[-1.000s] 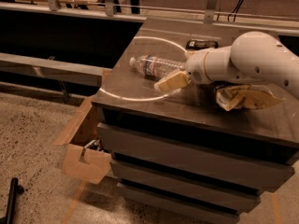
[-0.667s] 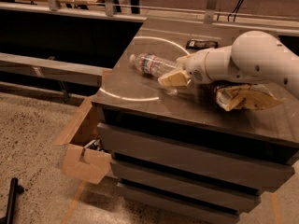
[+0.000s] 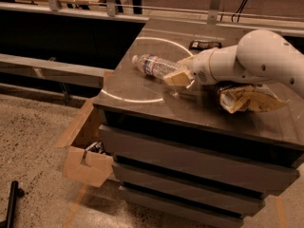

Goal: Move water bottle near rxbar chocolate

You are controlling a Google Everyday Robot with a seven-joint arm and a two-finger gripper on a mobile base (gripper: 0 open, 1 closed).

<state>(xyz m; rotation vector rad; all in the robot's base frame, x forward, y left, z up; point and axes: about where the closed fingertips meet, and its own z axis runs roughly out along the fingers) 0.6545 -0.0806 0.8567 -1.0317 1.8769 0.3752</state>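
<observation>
The water bottle lies on its side on the dark cabinet top, white cap pointing left, inside a white circle marked on the surface. My gripper is at the bottle's base end, low over the top, with the white arm reaching in from the right. The rxbar chocolate, a small black bar, lies flat near the far edge, behind the gripper and apart from the bottle.
A big brown-and-cream snack bag lies on the top under my forearm, at the right. The cabinet has drawers below. An open cardboard box sits on the floor at the cabinet's left. A rail runs behind.
The gripper has edged very slightly up and right at the bottle's base end. The bottle has hardly moved.
</observation>
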